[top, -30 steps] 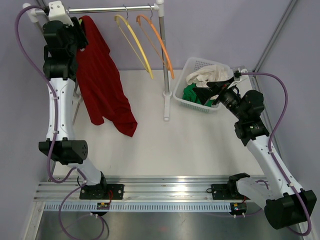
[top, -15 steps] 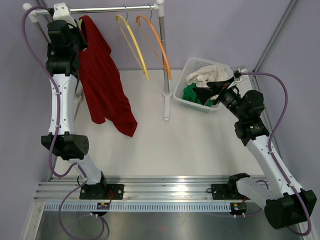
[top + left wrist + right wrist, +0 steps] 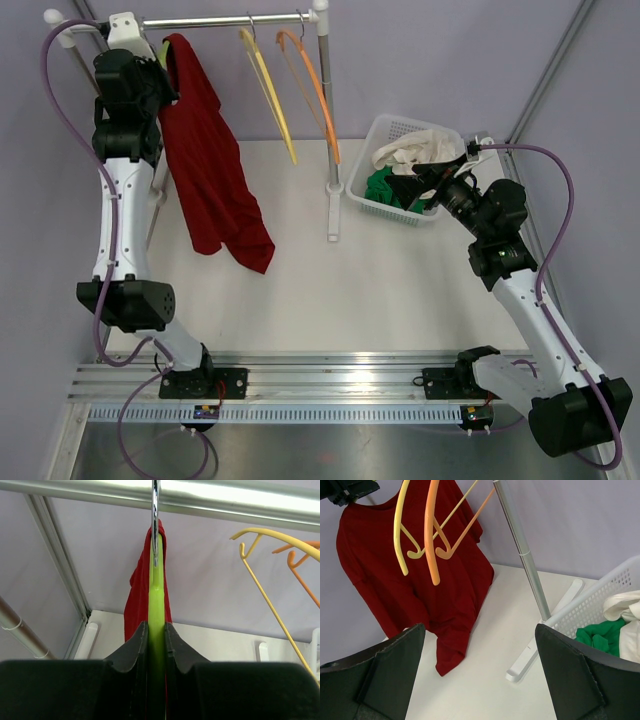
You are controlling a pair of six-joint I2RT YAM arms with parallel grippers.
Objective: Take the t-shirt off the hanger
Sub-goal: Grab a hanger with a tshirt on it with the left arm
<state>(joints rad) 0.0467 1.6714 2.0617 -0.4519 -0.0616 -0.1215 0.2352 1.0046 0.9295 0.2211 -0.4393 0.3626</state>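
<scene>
The left hand is up by the rail, its fingers pinching the flat edge of a green hanger just below its metal hook. The red t-shirt is on that hanger, at the left end of the rail, and drapes down over the back left of the worktop.

The right hand is spread wide and holds nothing, hovering by a white basket of white and green cloth at the back right. A yellow hanger and an orange hanger hang bare on the rail, near the rack's upright post.

The worktop is pale cream and matt, with an aluminium track along its near edge carrying both arm bases. Plain lilac walls close the space behind and to both sides.
</scene>
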